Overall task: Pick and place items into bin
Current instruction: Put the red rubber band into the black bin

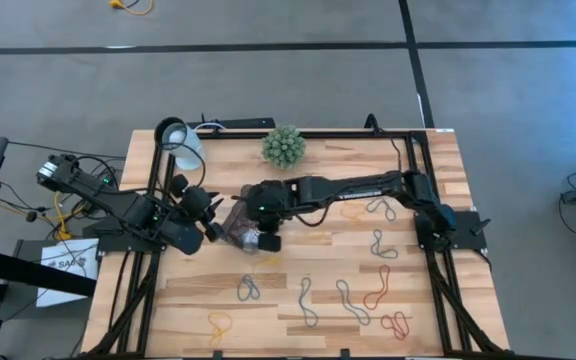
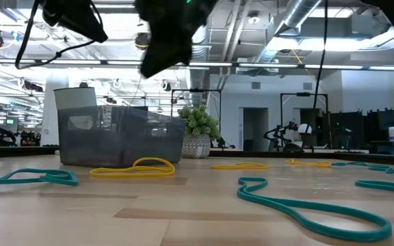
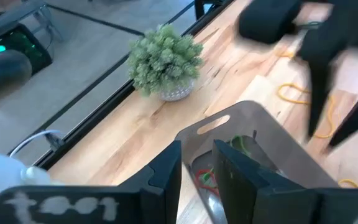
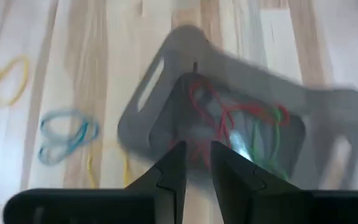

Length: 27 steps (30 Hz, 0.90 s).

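The shallow dark translucent plastic bin [image 1: 236, 226] sits left of centre on the pale wooden surface [image 1: 428, 170], holding red and green rubber loops [image 4: 229, 121]. The right pincer [image 4: 196, 163] hangs directly above it, fingers narrowly apart, empty. The left pincer [image 3: 197, 163] hangs empty above the bin's left end. Other thin loops [image 1: 346, 300] lie scattered toward the surface's front and right edges.

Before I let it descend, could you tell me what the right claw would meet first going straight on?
Probably the red loops lying in the bin; the right claw points straight into it, though depth is unclear.
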Each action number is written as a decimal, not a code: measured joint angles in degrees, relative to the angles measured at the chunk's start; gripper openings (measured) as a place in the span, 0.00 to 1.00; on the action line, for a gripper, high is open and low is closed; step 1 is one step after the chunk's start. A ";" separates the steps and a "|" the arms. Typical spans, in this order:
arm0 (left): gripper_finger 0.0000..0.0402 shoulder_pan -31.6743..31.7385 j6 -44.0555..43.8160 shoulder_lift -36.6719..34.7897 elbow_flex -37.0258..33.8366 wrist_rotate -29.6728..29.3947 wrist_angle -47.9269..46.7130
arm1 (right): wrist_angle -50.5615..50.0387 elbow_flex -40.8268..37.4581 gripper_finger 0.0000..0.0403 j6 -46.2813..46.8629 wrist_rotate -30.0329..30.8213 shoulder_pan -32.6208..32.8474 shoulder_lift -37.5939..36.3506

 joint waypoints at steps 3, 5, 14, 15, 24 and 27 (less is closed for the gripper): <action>0.21 -0.01 -2.65 0.02 0.00 -0.11 -2.55 | -5.79 0.52 0.16 -0.76 1.93 0.97 -2.69; 0.21 -0.01 -4.30 0.00 0.00 -0.13 -4.12 | -11.25 0.43 0.16 -1.31 3.36 1.68 -4.72; 0.21 -0.01 -7.21 0.02 0.00 0.27 -6.32 | -27.80 0.41 0.16 2.09 4.55 2.51 -15.40; 0.21 -0.03 -7.69 0.02 0.00 0.79 -6.36 | -29.84 0.41 0.16 2.43 4.55 2.52 -16.67; 0.21 -6.18 -13.19 -0.44 -0.02 3.28 -8.15 | -37.27 -8.18 0.16 8.32 13.75 2.49 -32.67; 0.21 -8.86 -18.83 -0.42 -0.02 3.56 -11.12 | -30.53 -17.64 0.16 8.23 13.65 2.53 -39.79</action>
